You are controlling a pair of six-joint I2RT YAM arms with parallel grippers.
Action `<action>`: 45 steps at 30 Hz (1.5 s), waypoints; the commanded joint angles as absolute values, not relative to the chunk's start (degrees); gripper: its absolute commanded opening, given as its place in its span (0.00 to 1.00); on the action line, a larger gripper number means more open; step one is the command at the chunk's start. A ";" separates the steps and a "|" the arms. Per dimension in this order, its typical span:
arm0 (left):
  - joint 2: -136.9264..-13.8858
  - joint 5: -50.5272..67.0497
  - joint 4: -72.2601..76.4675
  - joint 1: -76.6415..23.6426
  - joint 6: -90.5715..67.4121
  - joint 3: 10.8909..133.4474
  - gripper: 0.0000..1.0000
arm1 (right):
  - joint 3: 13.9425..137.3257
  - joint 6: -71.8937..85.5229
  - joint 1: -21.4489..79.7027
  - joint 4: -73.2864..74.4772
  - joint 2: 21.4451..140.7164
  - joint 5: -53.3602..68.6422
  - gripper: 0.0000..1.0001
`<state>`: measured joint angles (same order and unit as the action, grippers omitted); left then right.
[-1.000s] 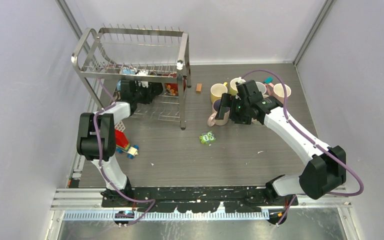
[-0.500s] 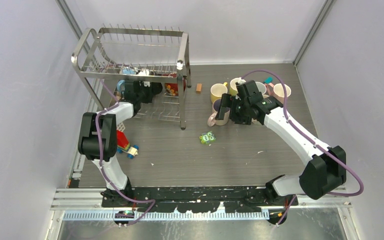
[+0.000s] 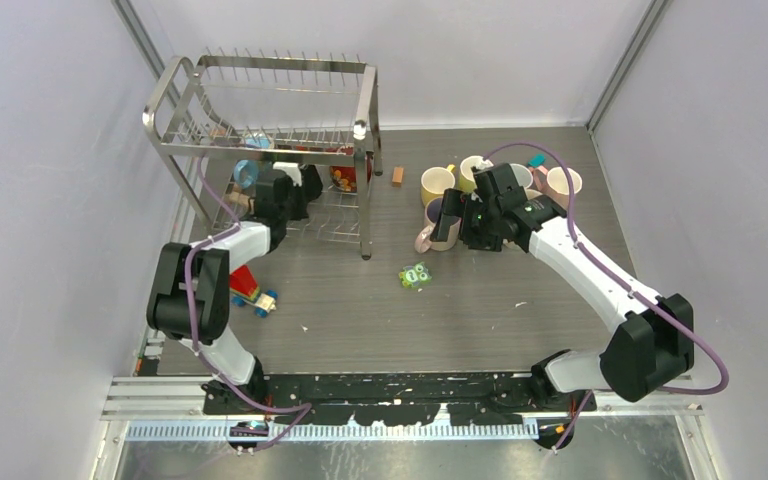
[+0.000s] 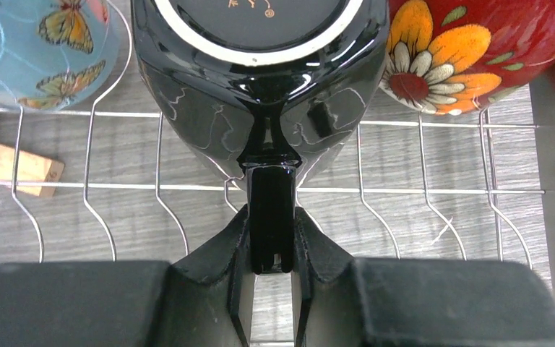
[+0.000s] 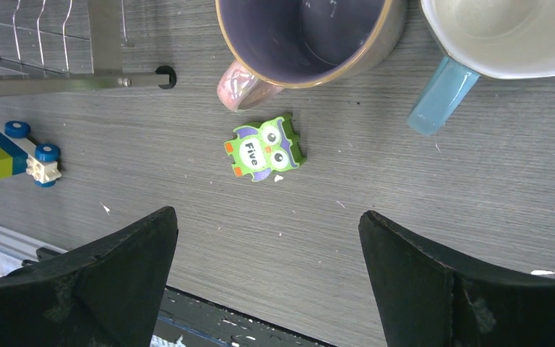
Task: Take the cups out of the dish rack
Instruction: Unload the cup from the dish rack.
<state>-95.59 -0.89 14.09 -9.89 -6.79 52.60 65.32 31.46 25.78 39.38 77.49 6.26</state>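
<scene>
The dish rack (image 3: 260, 150) stands at the back left, its lower wires showing in the left wrist view (image 4: 419, 188). My left gripper (image 4: 271, 231) is inside the lower tier (image 3: 295, 190), shut on the handle of an upturned black mug (image 4: 260, 65). A light blue butterfly mug (image 4: 36, 50) sits to its left and a red flowered mug (image 4: 477, 50) to its right. My right gripper (image 5: 267, 217) is open and empty above the table (image 3: 450, 218), near a purple mug with a pink handle (image 5: 303, 36) and a cream mug with a blue handle (image 5: 498, 36).
Several mugs stand on the table at the back right, among them a yellow one (image 3: 437, 185) and a beige one (image 3: 564, 183). A green owl puzzle piece (image 5: 264, 148) lies mid-table. A toy car (image 5: 7, 155) sits near the rack's leg (image 5: 105, 43). A wooden block (image 4: 14, 166) lies under the rack.
My left gripper has closed on the black mug's handle and moved slightly toward the rack's front, uncovering more of the blue mug behind. My right gripper has barely moved.
</scene>
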 commanded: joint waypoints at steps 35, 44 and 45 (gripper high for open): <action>-62.73 -19.31 13.15 -22.11 -18.96 35.61 0.00 | 63.82 33.56 26.36 34.61 75.10 7.93 1.00; -51.16 -23.97 1.40 -28.51 -26.58 32.87 0.00 | 62.08 35.92 27.00 32.28 73.95 8.98 1.00; -50.11 -24.52 -0.35 -29.61 -27.26 33.00 0.00 | 61.79 36.38 27.16 31.85 73.78 9.19 1.00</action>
